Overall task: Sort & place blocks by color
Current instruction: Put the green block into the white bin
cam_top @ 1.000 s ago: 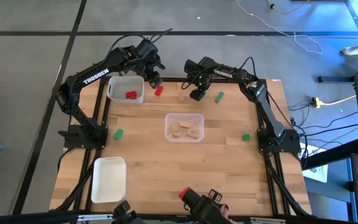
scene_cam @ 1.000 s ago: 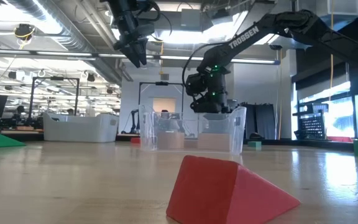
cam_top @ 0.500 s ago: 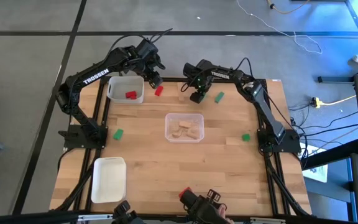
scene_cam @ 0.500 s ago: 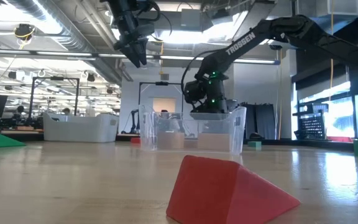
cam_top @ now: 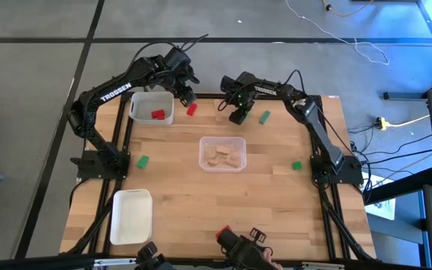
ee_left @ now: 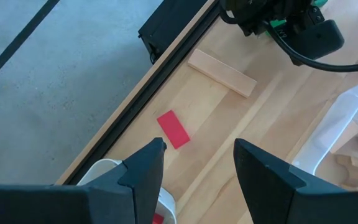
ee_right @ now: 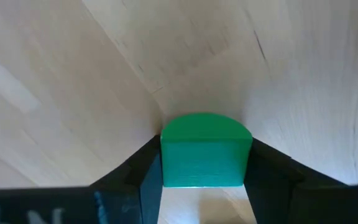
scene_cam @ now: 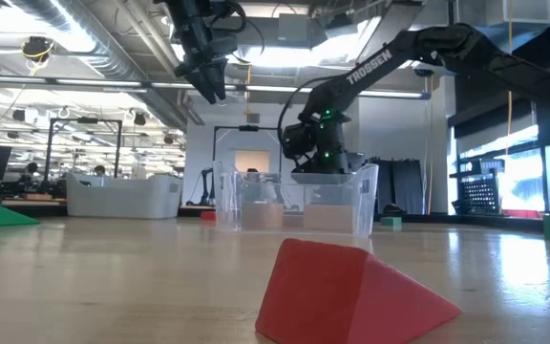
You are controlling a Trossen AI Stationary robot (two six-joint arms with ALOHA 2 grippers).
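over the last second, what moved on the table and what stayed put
The right gripper went down slightly near the table's far edge, then shut on a green block. The left gripper stayed open and raised beside the white tray. The clear tray, loose blocks and red prism did not move.

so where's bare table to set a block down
Bare wood runs between the clear tray and the empty white tray, and along the right edge below the green block. The far edge is crowded: both grippers, the red block, the white tray with a red block.
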